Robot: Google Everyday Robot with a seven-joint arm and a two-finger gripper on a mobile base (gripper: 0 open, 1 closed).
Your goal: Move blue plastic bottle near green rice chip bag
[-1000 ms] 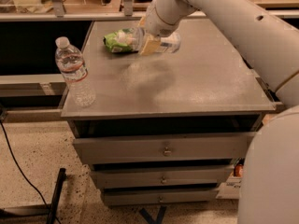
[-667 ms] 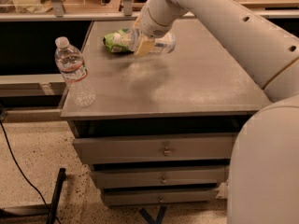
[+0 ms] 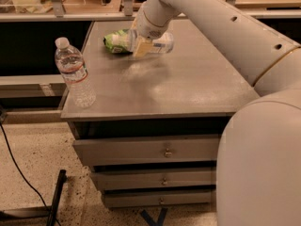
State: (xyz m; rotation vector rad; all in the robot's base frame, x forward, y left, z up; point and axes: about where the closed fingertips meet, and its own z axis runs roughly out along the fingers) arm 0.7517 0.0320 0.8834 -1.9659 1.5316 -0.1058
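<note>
A white robot arm reaches over a grey tabletop (image 3: 188, 88). Its gripper (image 3: 141, 45) is opening around the blue bottle (image 3: 162, 44), lying on its side just beside the green bag (image 3: 115, 40). Released like this, the bottle could roll away from the bag. Lowered further left, it might have crushed or shoved the bag. A water bottle (image 3: 75, 74) stands well apart, near the left edge.
</note>
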